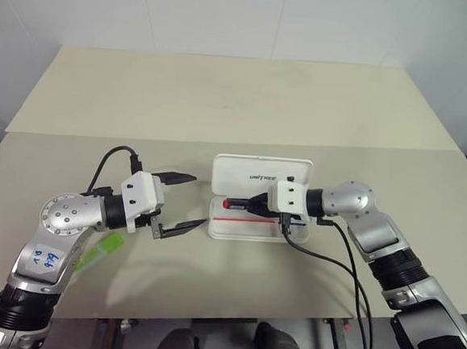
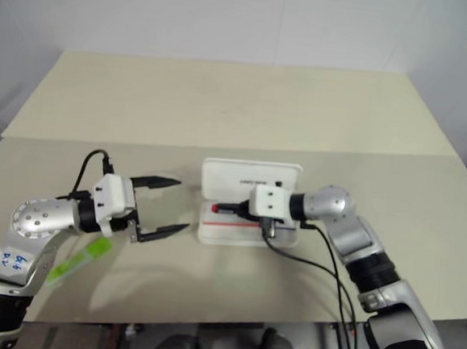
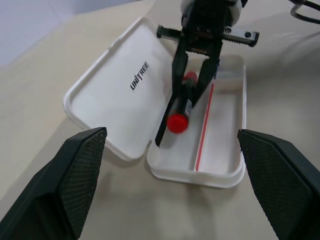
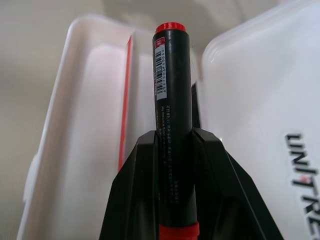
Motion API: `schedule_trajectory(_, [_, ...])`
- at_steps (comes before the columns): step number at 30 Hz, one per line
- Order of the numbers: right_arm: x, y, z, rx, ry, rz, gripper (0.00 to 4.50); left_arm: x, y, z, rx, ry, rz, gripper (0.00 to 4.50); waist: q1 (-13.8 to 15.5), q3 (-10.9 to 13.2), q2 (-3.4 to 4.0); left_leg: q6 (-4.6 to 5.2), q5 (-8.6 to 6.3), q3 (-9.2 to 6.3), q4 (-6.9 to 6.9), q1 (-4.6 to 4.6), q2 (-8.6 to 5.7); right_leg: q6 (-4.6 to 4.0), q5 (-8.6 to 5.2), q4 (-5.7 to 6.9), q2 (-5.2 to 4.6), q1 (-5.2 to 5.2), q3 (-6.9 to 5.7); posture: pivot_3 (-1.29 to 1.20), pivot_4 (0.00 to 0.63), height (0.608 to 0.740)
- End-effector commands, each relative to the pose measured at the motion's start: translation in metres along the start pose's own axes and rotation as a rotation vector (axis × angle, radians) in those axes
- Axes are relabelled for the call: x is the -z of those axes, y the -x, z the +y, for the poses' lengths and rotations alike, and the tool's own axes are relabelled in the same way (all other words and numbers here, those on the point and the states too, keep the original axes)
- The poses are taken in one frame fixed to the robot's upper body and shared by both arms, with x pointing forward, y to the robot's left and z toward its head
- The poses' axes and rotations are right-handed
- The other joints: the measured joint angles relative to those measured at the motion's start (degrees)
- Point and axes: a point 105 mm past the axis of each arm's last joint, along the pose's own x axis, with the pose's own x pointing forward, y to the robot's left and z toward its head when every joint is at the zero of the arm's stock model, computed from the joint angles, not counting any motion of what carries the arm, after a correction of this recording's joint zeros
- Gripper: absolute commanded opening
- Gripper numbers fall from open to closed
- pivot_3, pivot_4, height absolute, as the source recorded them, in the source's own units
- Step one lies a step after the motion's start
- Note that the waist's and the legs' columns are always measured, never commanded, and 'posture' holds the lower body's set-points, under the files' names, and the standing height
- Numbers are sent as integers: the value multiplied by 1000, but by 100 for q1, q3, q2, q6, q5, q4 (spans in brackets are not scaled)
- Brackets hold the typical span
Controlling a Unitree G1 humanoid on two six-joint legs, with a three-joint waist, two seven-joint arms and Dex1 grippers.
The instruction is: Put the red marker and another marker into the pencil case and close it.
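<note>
The white pencil case (image 1: pixel 262 173) lies open mid-table, lid flat behind its tray (image 3: pixel 220 165), a red stripe running along the tray floor. My right gripper (image 1: pixel 255 202) is shut on the red marker (image 4: pixel 170 95) and holds it low over the tray, red tip pointing left; whether it touches the tray floor I cannot tell. The marker's body looks dark with red ends (image 3: pixel 177 121). My left gripper (image 1: pixel 198 200) stands open and empty just left of the case. The lime-green highlighter (image 1: pixel 103 250) lies on the table under my left forearm.
A black cable (image 1: pixel 332 261) trails from my right wrist past the tray's front right corner toward the table's front edge. A seam (image 1: pixel 381 151) crosses the beige tabletop behind the case, with bare surface beyond it.
</note>
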Motion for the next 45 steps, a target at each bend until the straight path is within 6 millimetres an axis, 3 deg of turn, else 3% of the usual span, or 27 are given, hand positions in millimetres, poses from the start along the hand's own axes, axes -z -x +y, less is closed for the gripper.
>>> schedule_trajectory(1, [-2,5,-14,36,25,31,577,-10,4,3,-29,-43,-12,4500,-30,0,0,0,0,2,2,0,0,0,0,0,0,0,0,0,150,740])
schedule_trajectory(4, [0,3,-16,40,22,50,577,-10,2,2,-32,-43,-15,4500,-37,0,1,0,0,7,2,3,8,0,0,1,5,0,1,0,150,740])
schedule_trajectory(15, [-21,-5,-28,57,26,-26,4481,-10,5,4,-51,-45,-10,4500,-38,1,2,-10,-5,11,3,6,33,-1,0,1,26,-1,-1,0,150,740])
schedule_trajectory(21, [-46,7,-34,74,-125,-208,4481,-9,14,-1,-64,-38,8,4500,-35,4,7,-16,-8,14,1,3,54,-3,-1,4,40,-6,-18,0,150,740])
schedule_trajectory(29, [-55,46,6,-142,-303,-370,4481,1,48,-15,-118,-13,83,4500,-21,6,10,-31,-19,16,0,4,58,-5,-1,4,40,-6,-23,0,150,740])
schedule_trajectory(34, [-55,74,14,-131,-389,-421,4481,13,93,-28,-227,23,168,4500,-26,4,6,-35,-23,41,0,8,68,-12,-6,-1,41,-7,-29,0,150,740])
schedule_trajectory(40, [-53,94,22,-108,-377,-446,4481,34,142,-48,-294,99,292,4500,7,3,3,-26,-38,68,2,21,79,-21,-9,0,41,-6,-32,0,150,740])
schedule_trajectory(45, [-58,95,57,-250,-220,-465,4481,65,174,-59,-358,173,383,4500,68,1,3,-11,-53,70,4,23,81,-28,-10,1,45,-7,-32,0,150,740])
